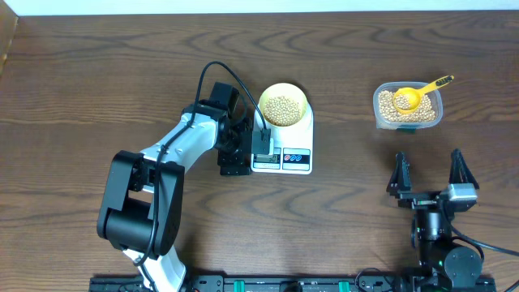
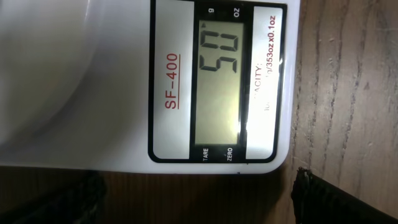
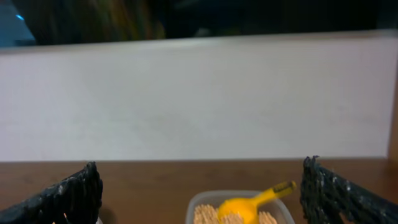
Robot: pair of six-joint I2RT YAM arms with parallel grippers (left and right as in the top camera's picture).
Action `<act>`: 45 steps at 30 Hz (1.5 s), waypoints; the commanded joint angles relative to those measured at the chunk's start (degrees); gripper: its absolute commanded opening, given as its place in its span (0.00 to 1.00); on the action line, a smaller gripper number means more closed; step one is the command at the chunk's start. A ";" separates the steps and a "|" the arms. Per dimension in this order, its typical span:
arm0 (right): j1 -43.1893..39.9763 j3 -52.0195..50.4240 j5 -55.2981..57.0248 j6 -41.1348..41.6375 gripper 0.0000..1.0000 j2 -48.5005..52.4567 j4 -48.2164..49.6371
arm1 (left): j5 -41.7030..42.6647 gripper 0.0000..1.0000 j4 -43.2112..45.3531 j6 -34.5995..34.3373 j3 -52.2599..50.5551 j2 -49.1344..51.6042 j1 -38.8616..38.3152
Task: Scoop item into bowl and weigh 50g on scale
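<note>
Wood table [image 1: 81,81], scale [image 1: 293,161] directly beneath wide-spread left tool [image 2: 194,198], bowl [image 1: 302,99] on scale

You have the scale [image 1: 302,138] near the middle of the counter [image 1: 89,73], and the pale-yellow bowl [image 1: 302,94] sits on its far end, holding a mound of tan beans [image 1: 283,109]. Your left arm [image 1: 182,142] reaches in from the left, and its pincer [image 1: 260,144] hangs over the scale's left edge. Well off to the right, a clear tub [image 1: 378,104] holds more beans, with a yellow scoop [image 1: 417,96] resting in them, handle pointing up and to the right. Your right pincer [image 1: 430,172] sits near the tub, fingers spread wide, nothing between them.
</note>
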 commanded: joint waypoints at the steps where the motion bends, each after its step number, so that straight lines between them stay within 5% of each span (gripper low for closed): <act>1: -0.39 -0.07 2.84 0.70 0.99 -0.31 -3.96 | -0.13 0.97 -0.13 -0.48 -0.72 0.35 0.04; 7: -0.39 -0.09 2.21 0.74 0.99 -0.31 -18.53 | -0.13 0.98 -0.15 -0.50 -0.72 0.35 0.04; 45: -0.39 -0.07 2.14 0.72 0.99 -0.33 -18.78 | -0.13 0.98 -0.13 -0.50 -0.72 0.35 0.04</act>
